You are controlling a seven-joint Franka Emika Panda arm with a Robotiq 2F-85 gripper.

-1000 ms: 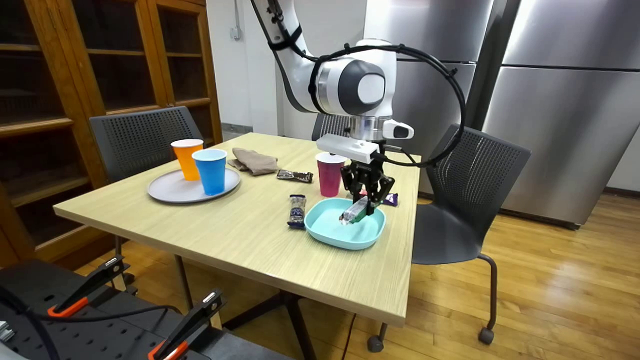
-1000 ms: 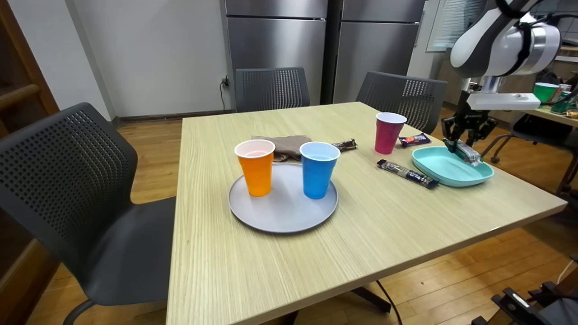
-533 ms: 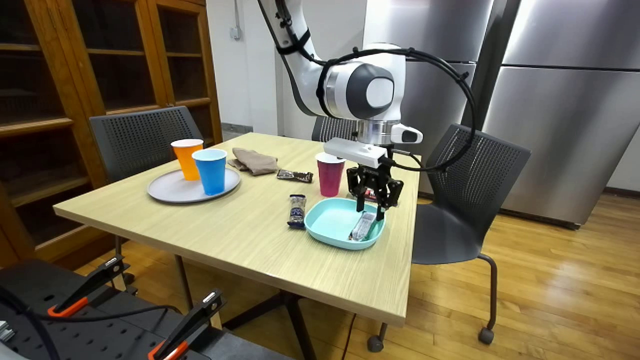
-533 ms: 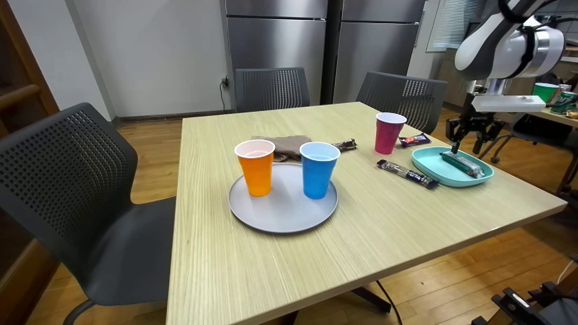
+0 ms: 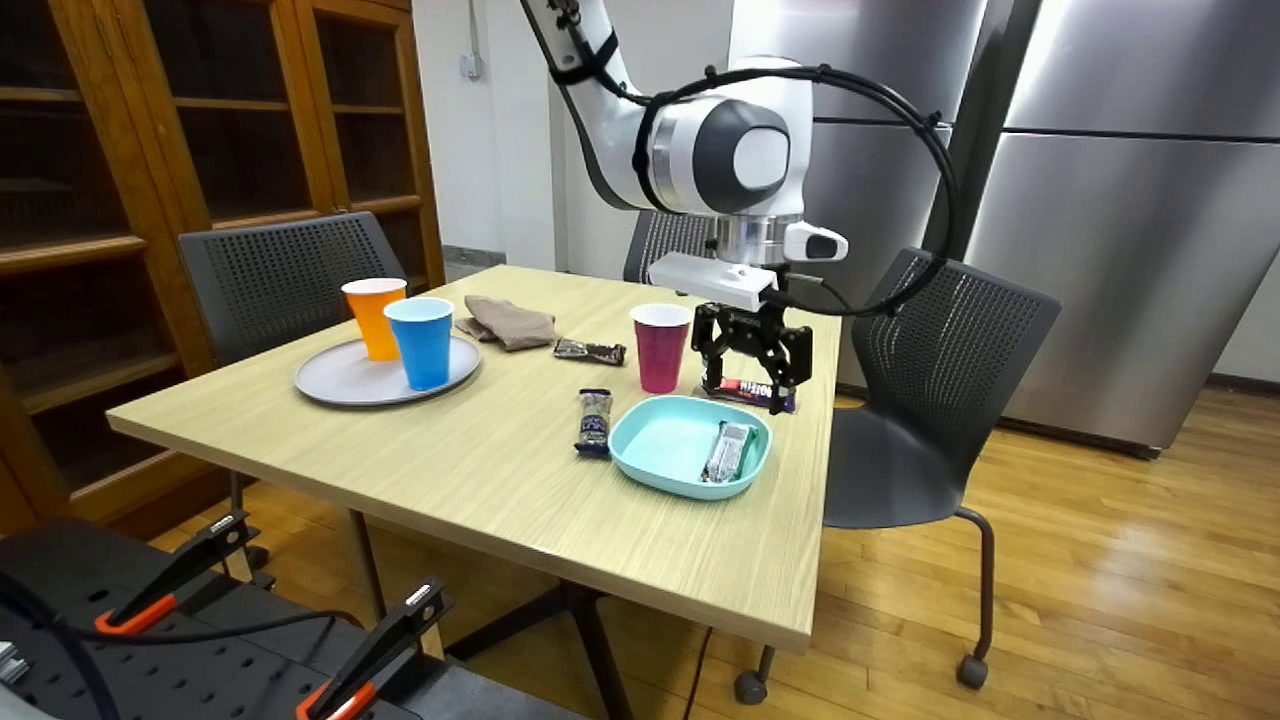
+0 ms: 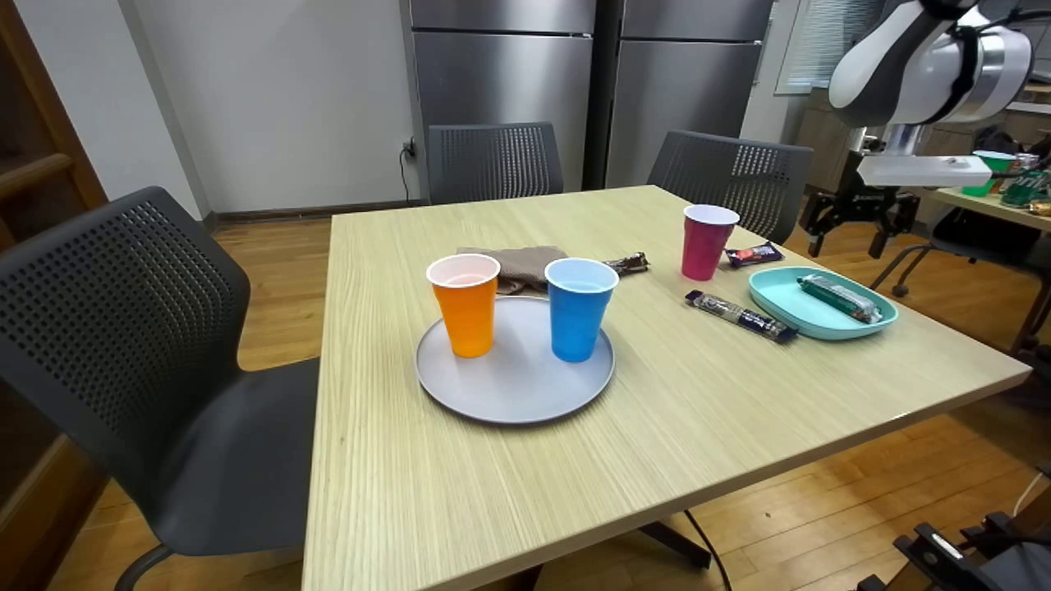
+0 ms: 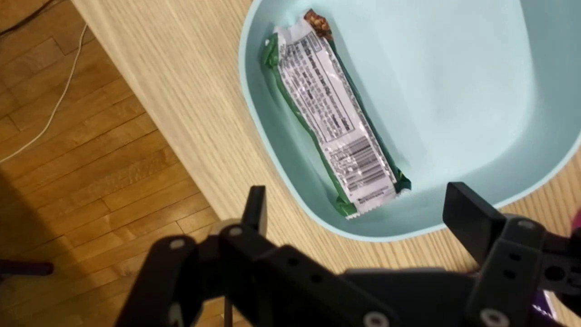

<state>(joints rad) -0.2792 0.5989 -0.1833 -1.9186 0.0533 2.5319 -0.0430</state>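
Observation:
My gripper stands wide open in the wrist view, with nothing between its fingers. In both exterior views the gripper hangs above the table, just behind and over the rim of a turquoise dish. A bar in a green and silver wrapper lies flat in that dish, along one side wall, its printed back and barcode upward. It is apart from the fingers. A red and purple bar lies on the table behind the dish, partly hidden by the gripper in an exterior view.
Beside the dish lies a dark blue wrapped bar; a magenta cup stands close to the gripper. Farther off are a brown bar, a cloth and a grey plate bearing orange and blue cups. Chairs surround the table.
One second ago the green and silver bar was gripped, tilted over the dish. The jaws have since opened, the bar has come to rest inside, and my gripper has risen clear of it.

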